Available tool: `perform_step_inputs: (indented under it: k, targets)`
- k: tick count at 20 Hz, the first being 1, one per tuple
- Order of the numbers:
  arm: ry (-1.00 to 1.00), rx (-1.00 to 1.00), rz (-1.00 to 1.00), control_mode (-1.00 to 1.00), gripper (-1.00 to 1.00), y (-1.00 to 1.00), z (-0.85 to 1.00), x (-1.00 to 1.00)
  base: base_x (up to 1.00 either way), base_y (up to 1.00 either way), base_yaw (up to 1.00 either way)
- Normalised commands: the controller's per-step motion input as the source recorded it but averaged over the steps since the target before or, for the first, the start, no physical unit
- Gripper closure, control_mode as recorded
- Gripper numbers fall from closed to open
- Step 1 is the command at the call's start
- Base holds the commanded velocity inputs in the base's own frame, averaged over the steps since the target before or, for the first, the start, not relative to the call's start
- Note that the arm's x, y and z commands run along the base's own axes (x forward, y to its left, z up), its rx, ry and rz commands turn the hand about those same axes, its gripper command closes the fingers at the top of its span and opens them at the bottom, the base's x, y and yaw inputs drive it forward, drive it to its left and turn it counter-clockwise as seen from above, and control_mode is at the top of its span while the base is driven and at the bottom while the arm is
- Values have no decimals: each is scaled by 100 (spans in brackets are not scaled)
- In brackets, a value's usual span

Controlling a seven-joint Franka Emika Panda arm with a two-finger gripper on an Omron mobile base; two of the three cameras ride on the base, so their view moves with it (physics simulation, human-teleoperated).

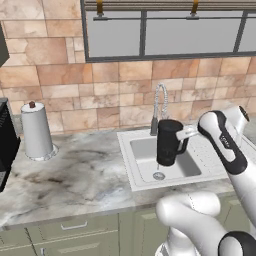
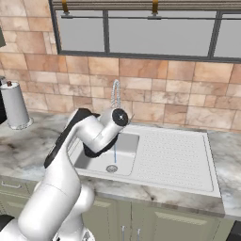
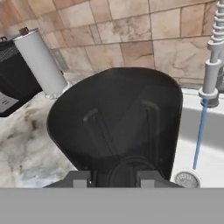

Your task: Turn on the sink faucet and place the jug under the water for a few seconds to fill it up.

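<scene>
The matte black jug [image 1: 167, 142] hangs above the white sink [image 1: 145, 150], in front of the chrome faucet [image 1: 160, 106]. My gripper [image 1: 186, 134] is shut on its side handle from the right. Looking along the hand, the jug [image 3: 116, 118] fills the middle above my gripper [image 3: 114, 177]. The water [image 3: 199, 135] runs as a thin blue stream from the faucet [image 3: 211, 65] down to the drain [image 3: 187, 178], just right of the jug and apart from it. From the right base the water [image 2: 115, 153] falls from the faucet [image 2: 115, 94] into the sink [image 2: 127, 141] beside my arm.
A white paper towel roll [image 1: 36, 131] stands on the marble counter at the left, with a black coffee machine [image 1: 6, 145] at the far left edge. The ribbed drainboard [image 2: 169, 157] lies right of the basin. A tiled wall and window rise behind.
</scene>
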Motion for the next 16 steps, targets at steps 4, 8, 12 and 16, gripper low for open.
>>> perform_step_inputs:
  k: [4,8,12,16]
  targets:
    - [8,0,2,-100,100,-9,-36,15,0,0,0]
    - [5,0,4,-100,100,0,-27,12,0,0,0]
    - [0,0,3,-100,100,-2,-7,7,0,0,0]
    - [-4,0,0,-100,100,-16,-9,1,0,0,0]
